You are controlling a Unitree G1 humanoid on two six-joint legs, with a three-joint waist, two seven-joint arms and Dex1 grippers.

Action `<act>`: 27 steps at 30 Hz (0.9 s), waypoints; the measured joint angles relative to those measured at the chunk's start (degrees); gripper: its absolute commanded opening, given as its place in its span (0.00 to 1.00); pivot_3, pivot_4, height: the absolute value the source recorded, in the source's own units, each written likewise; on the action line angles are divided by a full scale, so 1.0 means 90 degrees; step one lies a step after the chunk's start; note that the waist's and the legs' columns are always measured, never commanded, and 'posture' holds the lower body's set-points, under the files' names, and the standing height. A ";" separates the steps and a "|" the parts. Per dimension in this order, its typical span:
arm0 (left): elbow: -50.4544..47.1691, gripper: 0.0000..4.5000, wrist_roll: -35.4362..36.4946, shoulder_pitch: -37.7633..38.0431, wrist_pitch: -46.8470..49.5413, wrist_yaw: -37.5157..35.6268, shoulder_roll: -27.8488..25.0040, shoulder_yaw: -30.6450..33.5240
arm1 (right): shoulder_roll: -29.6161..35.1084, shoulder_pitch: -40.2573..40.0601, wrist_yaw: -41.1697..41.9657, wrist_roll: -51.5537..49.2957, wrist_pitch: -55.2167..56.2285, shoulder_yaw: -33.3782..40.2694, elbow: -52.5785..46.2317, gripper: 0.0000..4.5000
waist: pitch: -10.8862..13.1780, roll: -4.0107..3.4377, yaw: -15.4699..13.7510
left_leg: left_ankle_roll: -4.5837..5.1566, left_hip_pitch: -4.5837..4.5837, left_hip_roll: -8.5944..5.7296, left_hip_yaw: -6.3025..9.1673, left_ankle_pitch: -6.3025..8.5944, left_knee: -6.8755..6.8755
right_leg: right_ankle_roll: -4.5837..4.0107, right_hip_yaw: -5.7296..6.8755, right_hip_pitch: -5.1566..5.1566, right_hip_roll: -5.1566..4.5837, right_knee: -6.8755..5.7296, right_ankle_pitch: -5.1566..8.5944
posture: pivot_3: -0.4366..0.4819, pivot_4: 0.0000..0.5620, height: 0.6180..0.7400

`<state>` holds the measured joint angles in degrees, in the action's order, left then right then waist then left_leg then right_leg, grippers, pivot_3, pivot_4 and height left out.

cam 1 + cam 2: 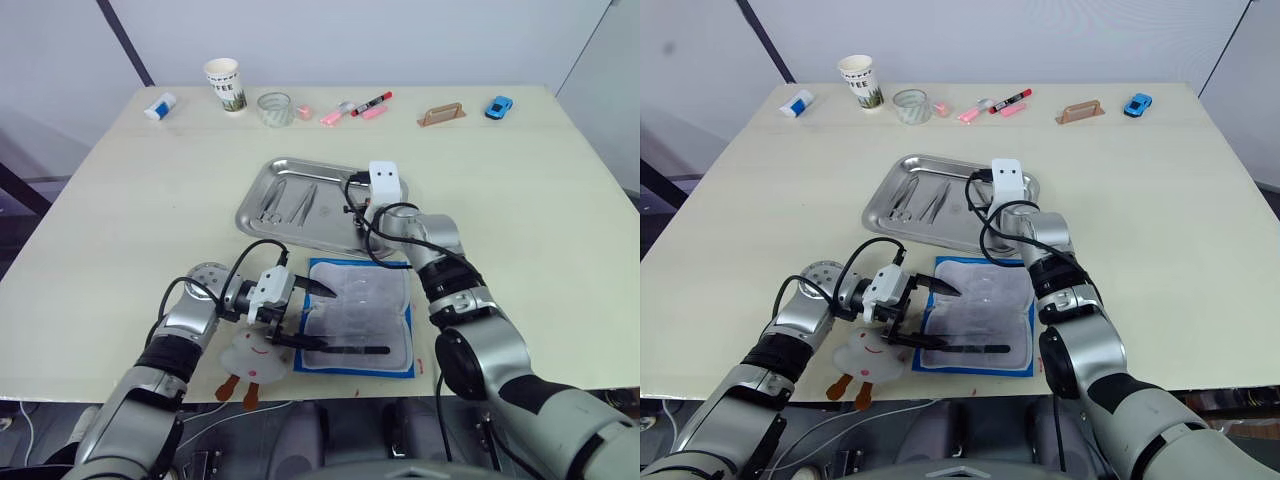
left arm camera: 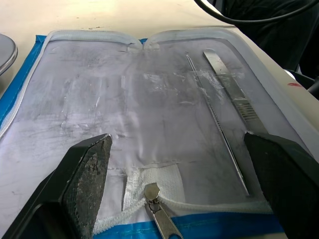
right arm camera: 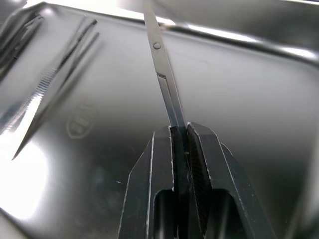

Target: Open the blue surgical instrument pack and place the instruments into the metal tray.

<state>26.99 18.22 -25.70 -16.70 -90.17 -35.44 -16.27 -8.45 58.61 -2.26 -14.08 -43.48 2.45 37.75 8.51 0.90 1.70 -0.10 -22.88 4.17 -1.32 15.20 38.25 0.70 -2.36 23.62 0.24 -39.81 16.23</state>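
The right gripper (image 3: 180, 133) gripped scissors (image 3: 163, 74) between its fingers over the tray (image 1: 262, 190), so releasing them seemed next, while the left gripper (image 2: 179, 169) waited spread wide, with two instruments (image 2: 219, 104) in the open pack (image 1: 398, 365) ahead of its fingers.

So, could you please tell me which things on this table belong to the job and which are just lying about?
Job:
- blue surgical instrument pack, lying open
- instruments in the tray
- metal tray
- scissors in right gripper

Lying about:
- paper cup
- markers
- toy car
- plush toy
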 measured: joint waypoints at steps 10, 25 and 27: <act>-0.0050 1.00 -0.0005 0.0065 0.0019 0.0000 -0.0002 0.0051 | -0.0005 0.0018 0.0571 -0.0064 -0.0177 -0.0476 -0.0028 0.04 | 0.0000 0.0000 0.0030 | 0.0000 0.0000 0.0000 0.0002 0.0000 -0.0002 | 0.0000 0.0002 0.0000 -0.0001 0.0000 0.0000 | 0.48 0.27 0.90; -0.0055 1.00 -0.0006 0.0067 0.0018 0.0000 -0.0019 0.0045 | -0.0005 0.0010 0.0665 -0.0093 -0.0228 -0.0545 -0.0393 0.98 | 0.0000 -0.0001 0.0038 | 0.0000 0.0000 0.0000 0.0002 0.0000 -0.0004 | 0.0000 0.0002 0.0001 -0.0001 0.0001 0.0000 | 0.48 0.27 0.90; -0.0054 1.00 -0.0005 0.0066 0.0016 -0.0001 -0.0022 0.0043 | -0.0002 -0.0006 0.0822 -0.0093 -0.0147 -0.0694 -0.0654 0.98 | 0.0001 -0.0002 0.0041 | 0.0000 0.0000 0.0000 0.0002 0.0000 -0.0005 | 0.0000 0.0002 0.0001 -0.0001 0.0001 0.0000 | 0.48 0.27 0.90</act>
<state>26.50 18.17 -25.10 -16.55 -90.18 -35.64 -15.88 -8.47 58.56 5.13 -14.92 -44.80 -3.79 31.86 8.53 0.88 2.07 -0.10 -22.89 4.17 -1.29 15.20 38.21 0.70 -2.34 23.63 0.24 -39.79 16.24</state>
